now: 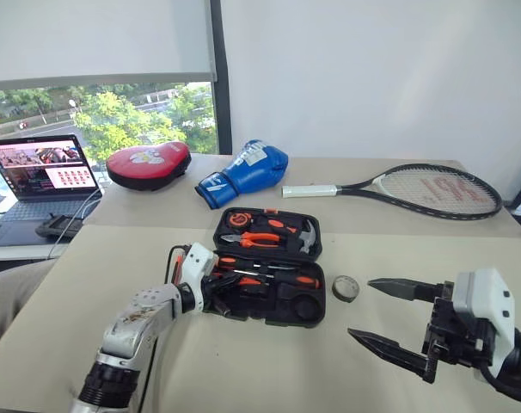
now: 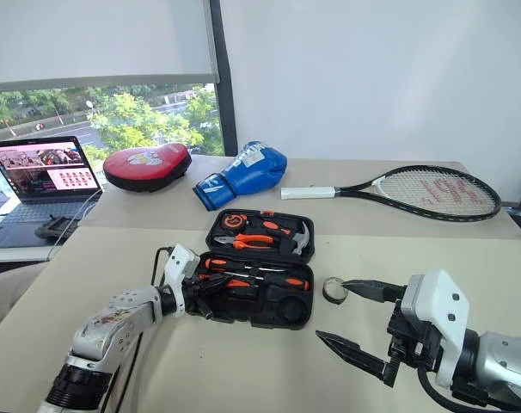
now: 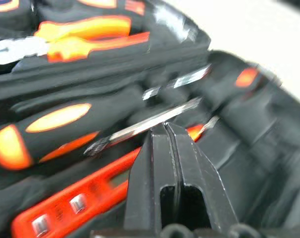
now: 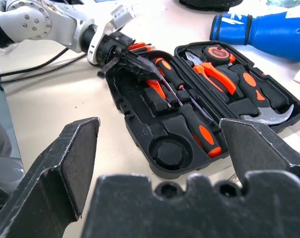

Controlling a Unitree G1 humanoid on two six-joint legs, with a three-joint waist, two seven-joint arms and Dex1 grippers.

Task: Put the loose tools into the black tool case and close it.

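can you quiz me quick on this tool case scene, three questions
1. True or false: the tool case is shut.
2. Which still lies outside the case? A) tape roll B) pliers C) hammer
3. Which gripper has its jaws shut over the case's front half, left gripper or right gripper?

Key: 1 false, the lid stands open. 2 A, beside the case's right edge on the table. 3 the left; the right is wide open.

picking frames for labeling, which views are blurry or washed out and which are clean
Left wrist view: soft and smeared throughout, the screwdrivers and their shafts blurred, only the left pincer fairly crisp. Right wrist view: the black tool case sharp, the right pincer close and slightly soft. Eye views: even daylight, bright window, faint shadows, racket clear.
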